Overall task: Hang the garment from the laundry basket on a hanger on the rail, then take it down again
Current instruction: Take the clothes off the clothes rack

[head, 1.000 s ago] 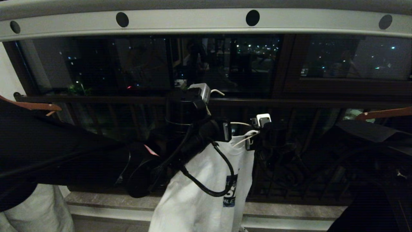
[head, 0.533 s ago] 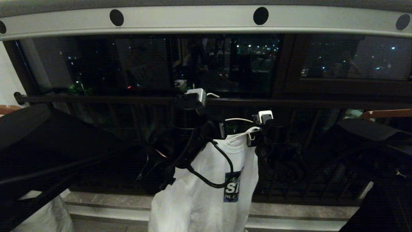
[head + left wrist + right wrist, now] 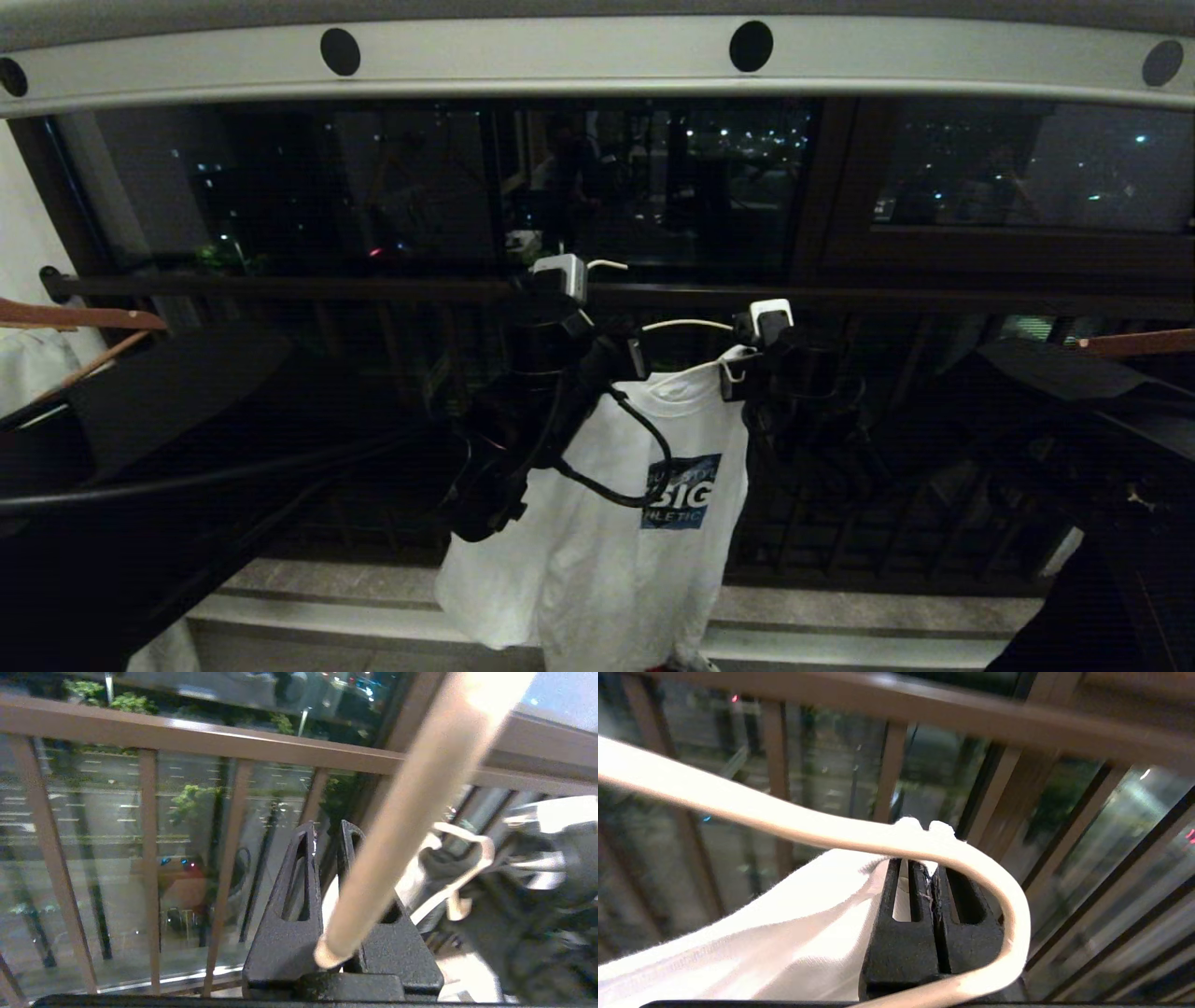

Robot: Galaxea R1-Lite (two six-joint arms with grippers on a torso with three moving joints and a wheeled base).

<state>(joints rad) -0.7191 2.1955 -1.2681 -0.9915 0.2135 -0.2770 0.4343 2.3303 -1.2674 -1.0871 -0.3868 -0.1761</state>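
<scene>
Shirt now hangs flatter than a second ago, chest print fully facing the head camera; the right gripper sits a bit higher, against the dark balcony bar.

Left gripper (image 3: 611,359): textured black slotted fingers (image 3: 289,905) nearly together, clamped on the thin white hanger (image 3: 411,812) wire running between them. Right gripper (image 3: 738,373): jaws shut flat on the white knit fabric at the shirt's shoulder, hanger's curved end (image 3: 1008,914) looping around them.

Garment (image 3: 597,551): white T-shirt, blue-black slanted print, draped below both grippers, held in the air, well below the rail. Behind: brown balcony railing (image 3: 934,299) with vertical bars. Above: rail (image 3: 560,61), flat light-grey metal, round black holes. Wooden hangers (image 3: 84,317) at both edges.
</scene>
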